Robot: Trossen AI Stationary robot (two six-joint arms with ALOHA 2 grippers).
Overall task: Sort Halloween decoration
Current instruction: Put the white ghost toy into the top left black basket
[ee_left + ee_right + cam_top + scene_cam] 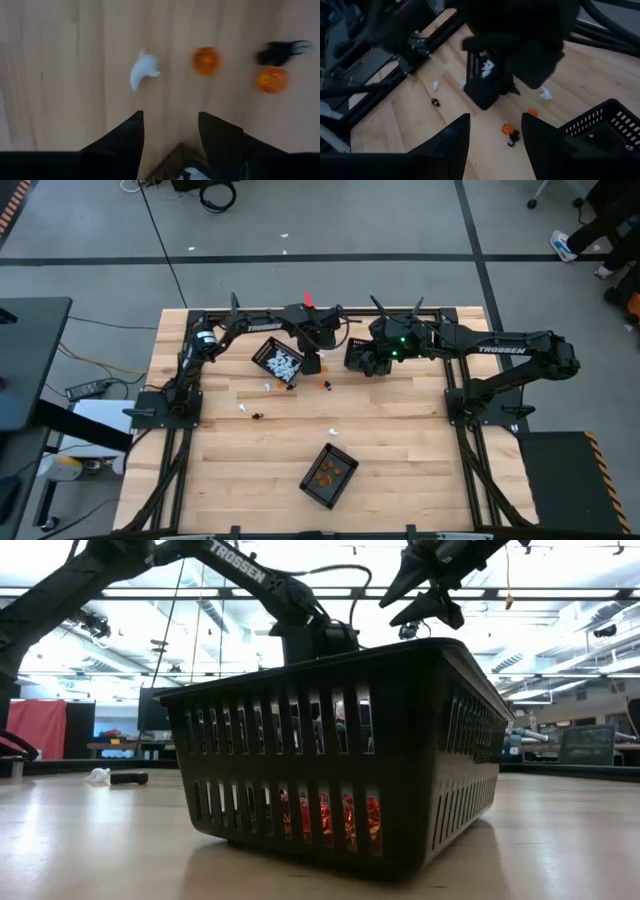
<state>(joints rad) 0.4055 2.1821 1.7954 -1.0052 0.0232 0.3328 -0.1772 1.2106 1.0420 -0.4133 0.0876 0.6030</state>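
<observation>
The white word "TROSSEN" stands on the long black robot arm (262, 578) at the upper left, and on the black arm (500, 350) at the right of the high view.

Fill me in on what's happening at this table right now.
Two robot arms are sorting tiny Halloween trinkets into black baskets. The left gripper hangs open and empty beside the basket of white pieces, above a loose white ghost and orange pumpkins. The right gripper waits open nearby, holding nothing. A second basket near the front already holds orange pieces. A few trinkets lie loose on the table.
</observation>
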